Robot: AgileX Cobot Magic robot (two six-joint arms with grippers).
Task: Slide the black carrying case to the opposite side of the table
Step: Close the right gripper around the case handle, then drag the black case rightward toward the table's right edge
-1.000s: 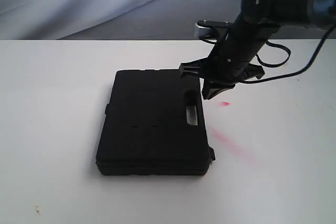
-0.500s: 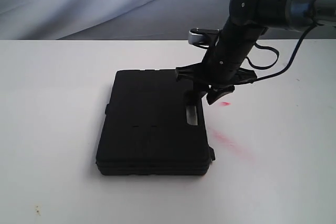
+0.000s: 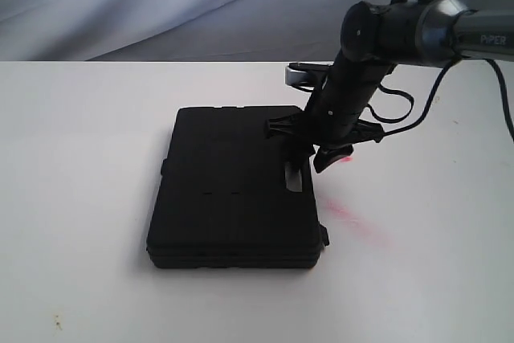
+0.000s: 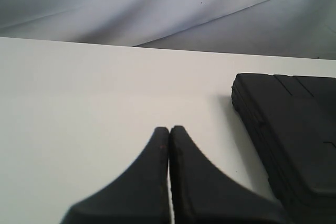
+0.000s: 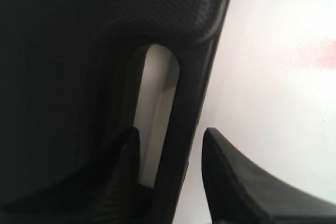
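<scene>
The black carrying case [image 3: 233, 190] lies flat on the white table [image 3: 80, 158], its handle [image 3: 303, 176] along the right edge. My right gripper [image 3: 309, 160] is open and straddles that handle. In the right wrist view one finger sits in the handle slot, the other outside the case edge, and the handle bar [image 5: 191, 103] stands between them, clear of the outer finger. My left gripper [image 4: 169, 129] is shut on nothing, high over bare table [image 4: 79, 93] beside the case's side [image 4: 294, 129]. It is out of the exterior view.
A red smear [image 3: 353, 218] marks the table right of the case, also seen in the right wrist view as a pink smear [image 5: 317, 53]. A grey cloth backdrop [image 3: 161, 6] hangs behind the table's far edge. White tabletop surrounds the case on all sides.
My right gripper has opened, moved left and come down over the case's handle. The case and the left gripper have not moved.
</scene>
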